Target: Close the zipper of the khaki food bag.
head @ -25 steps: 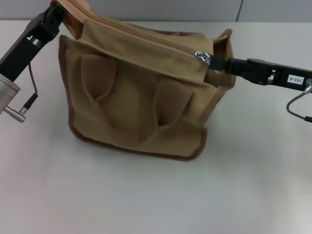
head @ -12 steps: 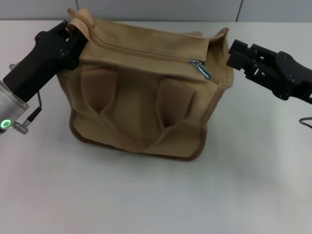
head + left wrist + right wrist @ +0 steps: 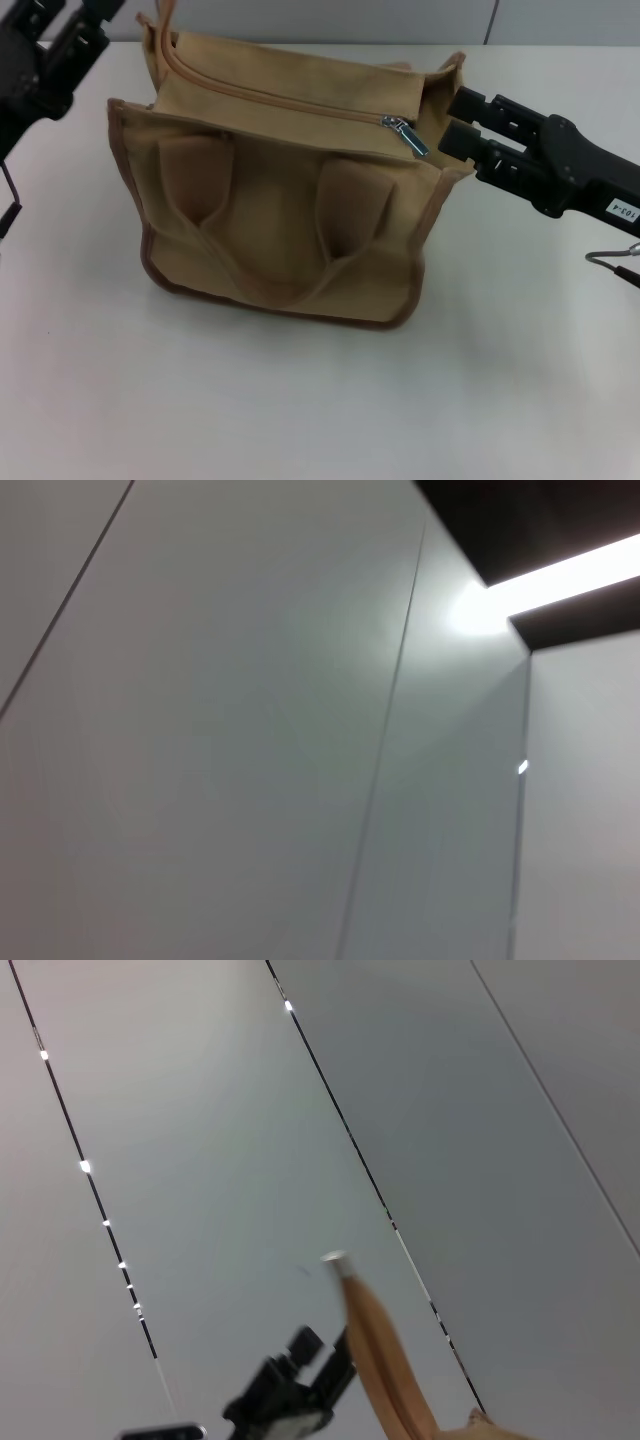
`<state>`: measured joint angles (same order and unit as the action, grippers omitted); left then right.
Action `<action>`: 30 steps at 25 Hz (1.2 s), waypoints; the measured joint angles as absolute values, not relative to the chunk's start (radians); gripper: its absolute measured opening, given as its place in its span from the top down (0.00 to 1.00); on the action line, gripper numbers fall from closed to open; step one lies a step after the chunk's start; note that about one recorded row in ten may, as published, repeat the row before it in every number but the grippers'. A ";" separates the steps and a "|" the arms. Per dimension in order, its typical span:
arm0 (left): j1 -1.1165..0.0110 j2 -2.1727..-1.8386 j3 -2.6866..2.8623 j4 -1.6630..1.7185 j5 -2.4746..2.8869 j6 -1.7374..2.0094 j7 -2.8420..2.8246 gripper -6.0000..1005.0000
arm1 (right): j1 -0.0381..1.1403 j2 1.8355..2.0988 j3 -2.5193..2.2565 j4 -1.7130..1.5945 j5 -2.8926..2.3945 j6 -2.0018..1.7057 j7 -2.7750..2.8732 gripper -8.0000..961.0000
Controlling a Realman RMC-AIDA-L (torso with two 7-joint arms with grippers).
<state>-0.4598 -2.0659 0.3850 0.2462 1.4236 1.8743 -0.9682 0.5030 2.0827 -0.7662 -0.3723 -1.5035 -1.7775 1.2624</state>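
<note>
boxy tan canvas khaki food bag (image 3: 290, 215)

My right gripper (image 3: 458, 122) matte black with two long blocky slotted fingers, a small white label with dark characters on its housing, a thin grey cable looping behind it, my left gripper (image 3: 50, 40) also black and angular, a thin dark cable below it

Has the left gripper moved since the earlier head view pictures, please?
Yes. The left gripper has let go and pulled back from the khaki food bag toward the robot's left.
</note>
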 joint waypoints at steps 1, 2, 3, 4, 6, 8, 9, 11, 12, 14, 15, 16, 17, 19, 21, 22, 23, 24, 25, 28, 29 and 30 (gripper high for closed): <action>-0.460 -2.066 0.385 0.248 1.420 1.890 -0.987 0.48 | 0.504 2.083 -0.767 -0.365 -1.504 -1.777 1.250 0.30; -0.460 -2.066 0.386 0.249 1.418 1.908 -1.003 0.44 | 0.504 2.083 -0.767 -0.358 -1.504 -1.777 1.239 0.30; -0.460 -2.066 0.389 0.250 1.418 1.927 -1.016 0.40 | 0.504 2.083 -0.767 -0.352 -1.504 -1.777 1.230 0.30; -0.460 -2.066 0.394 0.250 1.420 1.944 -1.019 0.37 | 0.503 2.084 -0.767 -0.345 -1.504 -1.777 1.222 0.30; -0.453 -2.067 0.430 0.254 1.426 1.974 -1.017 0.29 | 0.501 2.084 -0.767 -0.327 -1.504 -1.777 1.199 0.30; -0.429 -2.067 0.533 0.285 1.427 1.979 -1.004 0.26 | 0.491 2.084 -0.767 -0.301 -1.504 -1.790 1.144 0.30; -0.429 -2.067 0.533 0.285 1.427 1.979 -1.004 0.24 | 0.491 2.084 -0.767 -0.301 -1.504 -1.790 1.144 0.30; -0.400 -2.066 0.644 0.320 1.428 1.977 -0.981 0.22 | 0.478 2.085 -0.767 -0.295 -1.504 -1.808 1.098 0.30; -0.385 -2.065 0.686 0.335 1.428 1.977 -0.967 0.22 | 0.472 2.085 -0.767 -0.293 -1.504 -1.816 1.076 0.30; -0.339 -2.062 0.769 0.376 1.431 1.974 -0.925 0.22 | 0.458 2.085 -0.767 -0.285 -1.506 -1.834 1.023 0.30; -0.289 -2.060 0.826 0.418 1.450 1.972 -0.871 0.22 | 0.451 2.085 -0.767 -0.279 -1.506 -1.839 0.999 0.30; -0.267 -2.059 0.842 0.435 1.470 1.970 -0.838 0.22 | 0.437 2.085 -0.767 -0.267 -1.507 -1.843 0.958 0.30; -0.267 -2.059 0.842 0.435 1.470 1.970 -0.838 0.22 | 0.431 2.085 -0.768 -0.257 -1.508 -1.843 0.932 0.30; -0.224 -2.058 0.850 0.451 1.539 1.961 -0.762 0.22 | 0.426 2.085 -0.770 -0.246 -1.508 -1.843 0.904 0.30; -0.207 -2.056 0.847 0.451 1.578 1.954 -0.735 0.22 | 0.418 2.085 -0.782 -0.220 -1.510 -1.844 0.840 0.30; -0.199 -2.054 0.846 0.451 1.594 1.952 -0.730 0.22 | 0.414 2.085 -0.789 -0.208 -1.511 -1.843 0.811 0.30; -0.190 -2.052 0.846 0.449 1.608 1.949 -0.726 0.22 | 0.409 2.085 -0.802 -0.180 -1.511 -1.833 0.771 0.30; -0.182 -2.051 0.846 0.446 1.616 1.944 -0.725 0.22 | 0.409 2.085 -0.802 -0.180 -1.511 -1.833 0.771 0.30; -0.175 -2.050 0.845 0.443 1.616 1.938 -0.724 0.22 | 0.407 2.086 -0.818 -0.147 -1.511 -1.819 0.725 0.30; -0.165 -2.051 0.830 0.441 1.618 1.902 -0.719 0.22 | 0.409 2.087 -0.858 -0.114 -1.512 -1.806 0.659 0.30; -0.165 -2.051 0.830 0.441 1.618 1.902 -0.719 0.22 | 0.409 2.087 -0.858 -0.114 -1.512 -1.806 0.659 0.30; -0.166 -2.054 0.828 0.441 1.620 1.882 -0.716 0.22 | 0.409 2.087 -0.884 -0.108 -1.512 -1.797 0.638 0.29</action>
<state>-0.1665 -2.0537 0.8279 0.4406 1.6198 1.8825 -0.7163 0.4093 2.0868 -0.8836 -0.1078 -1.5119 -1.7973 0.6376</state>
